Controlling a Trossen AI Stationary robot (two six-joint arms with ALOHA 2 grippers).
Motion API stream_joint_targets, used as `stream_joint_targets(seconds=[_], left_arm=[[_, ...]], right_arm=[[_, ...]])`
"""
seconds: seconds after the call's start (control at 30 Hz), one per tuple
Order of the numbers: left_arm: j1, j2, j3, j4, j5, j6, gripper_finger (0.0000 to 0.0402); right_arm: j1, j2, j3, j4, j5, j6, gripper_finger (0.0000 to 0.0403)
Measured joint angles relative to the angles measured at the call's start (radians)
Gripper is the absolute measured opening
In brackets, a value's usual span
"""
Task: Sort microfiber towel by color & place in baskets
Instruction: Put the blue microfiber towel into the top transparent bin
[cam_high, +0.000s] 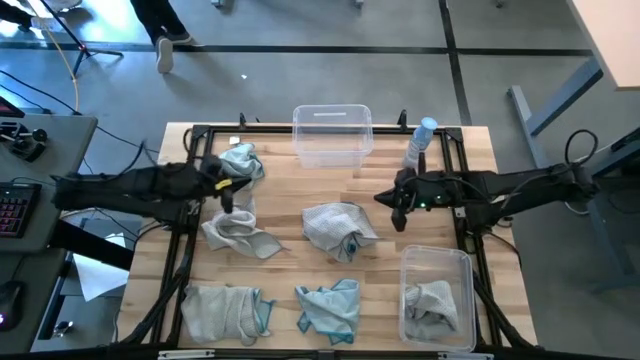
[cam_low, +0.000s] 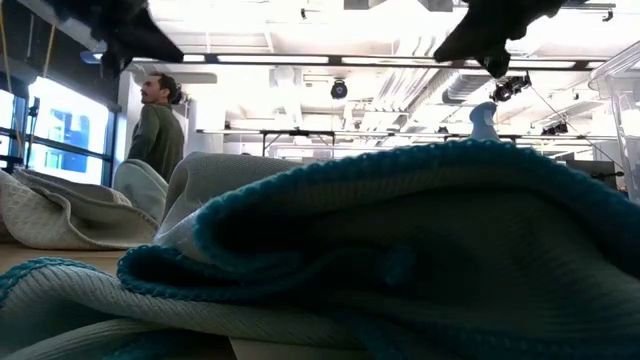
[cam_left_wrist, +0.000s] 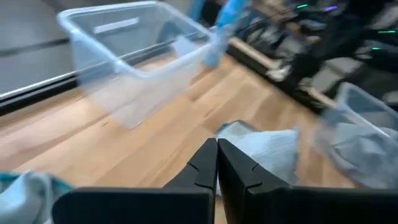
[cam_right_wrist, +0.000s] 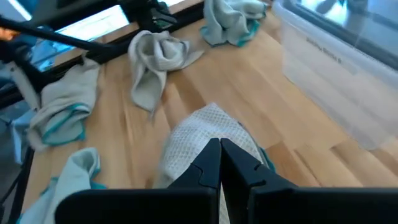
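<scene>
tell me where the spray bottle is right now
In the high view the spray bottle stands at the table's far edge on the right side, just right of the empty basket and beyond the right gripper.

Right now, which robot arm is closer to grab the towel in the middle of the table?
Probably the right. The right gripper hangs shut beside the middle towel. The left gripper, also shut, sits over by the grey towel, farther away.

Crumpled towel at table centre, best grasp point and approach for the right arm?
Pinch the raised fold at the top of the centre towel, coming straight down. It lies bunched in a mound, so edges are tucked under. The right gripper, shut, is beside it and must open first.
</scene>
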Motion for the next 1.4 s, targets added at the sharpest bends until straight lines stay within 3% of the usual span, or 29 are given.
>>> stream_joint_targets(seconds=[0.27,0.4,0.5,0.67,1.0,1.4], left_arm=[[0.01,0.296,0.287,-0.242,-0.08,-0.202,0.0],[0.04,0.404,0.391,-0.394,-0.081,-0.415,0.0],[0.071,0.469,0.446,-0.511,-0.08,-0.564,0.0],[0.138,0.532,0.461,-0.596,-0.072,-0.689,0.0],[0.26,0.583,0.461,-0.604,-0.085,-0.547,0.0007],[0.485,0.605,0.461,-0.604,-0.066,-0.293,0.0114]], right_arm=[[0.0,-0.137,0.0,-0.142,-0.029,-0.085,0.0],[0.0,-0.185,0.0,-0.225,-0.023,-0.104,0.0],[-0.004,-0.209,0.0,-0.263,0.028,-0.097,0.0],[-0.007,-0.226,0.0,-0.293,0.025,-0.097,0.0],[-0.007,-0.226,0.0,-0.321,0.004,-0.07,0.0],[-0.007,-0.226,0.0,-0.321,0.095,-0.007,0.0]])
